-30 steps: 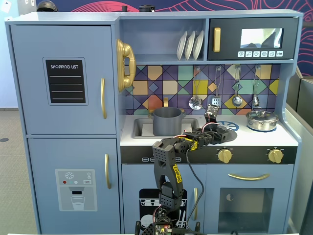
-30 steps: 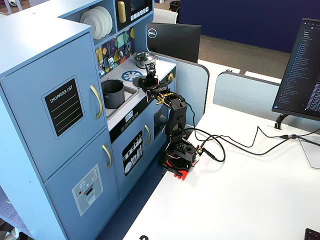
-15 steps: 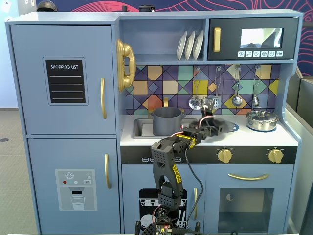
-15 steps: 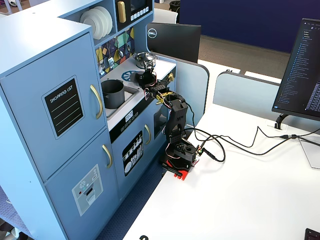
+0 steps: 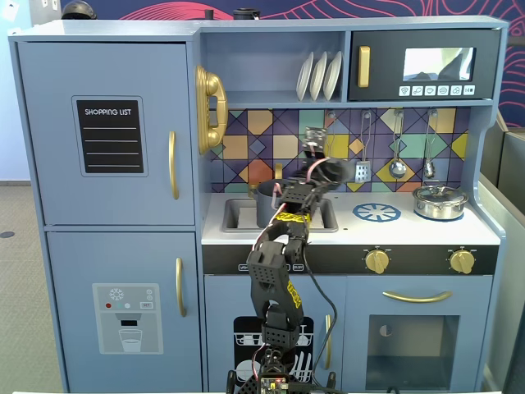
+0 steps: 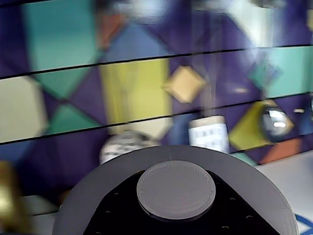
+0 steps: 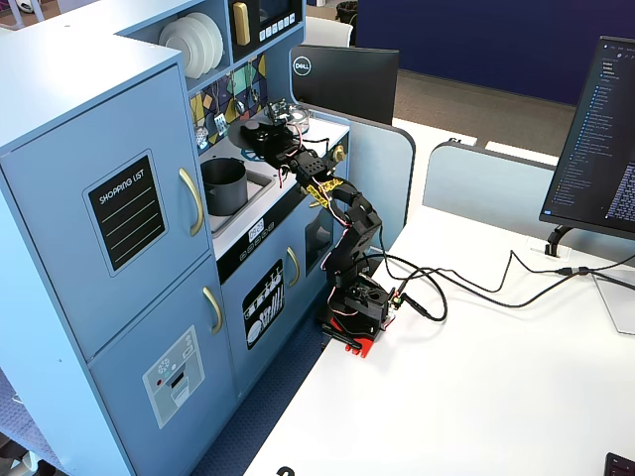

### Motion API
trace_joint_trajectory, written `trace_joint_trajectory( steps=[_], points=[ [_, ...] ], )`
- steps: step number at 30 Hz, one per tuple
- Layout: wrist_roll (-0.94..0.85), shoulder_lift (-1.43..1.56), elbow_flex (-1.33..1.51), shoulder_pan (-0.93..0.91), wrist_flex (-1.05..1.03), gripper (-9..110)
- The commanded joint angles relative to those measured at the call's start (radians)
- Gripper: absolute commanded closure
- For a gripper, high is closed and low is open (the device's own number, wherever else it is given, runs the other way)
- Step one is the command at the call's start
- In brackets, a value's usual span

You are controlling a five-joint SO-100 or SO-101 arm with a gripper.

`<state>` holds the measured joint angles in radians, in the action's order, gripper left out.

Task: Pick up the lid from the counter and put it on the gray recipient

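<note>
Dark gray flat round lid (image 6: 88,196) w/ small central knob (image 6: 176,190) fills the lower wrist view, up in the air in front of the coloured tile backsplash (image 6: 122,88). In a fixed view the lid (image 7: 260,130) shows as a dark disc at the arm's tip, above the counter, just right of and higher than the matte dark gray cylindrical pot (image 7: 224,184).

Gripper (image 5: 316,164) is closed on the lid, apparently at its knob; fingers are hard to make out, and in the wrist view only black gripper parts show beneath the knob. Wrist view is blurred; lid's lower edge is cut off.

In the front fixed view the arm (image 5: 283,238) covers part of the gray pot (image 5: 269,201) in the sink recess. Pale white-gray counter (image 5: 410,230) carries a blue-and-white burner print (image 5: 376,213) and a shiny silver lidded pot (image 5: 440,201) far right.
</note>
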<state>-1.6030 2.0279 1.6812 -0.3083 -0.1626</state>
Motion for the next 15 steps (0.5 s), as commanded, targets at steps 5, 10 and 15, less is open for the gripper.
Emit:
trace_joint_trajectory(
  steps=[5,10,15],
  points=[
    [0.011,0.143,-0.012,0.141,-0.064,102],
    [0.008,0.176,0.074,0.202,-0.057,102],
    [0.014,0.176,0.120,0.241,-0.034,102]
  ],
)
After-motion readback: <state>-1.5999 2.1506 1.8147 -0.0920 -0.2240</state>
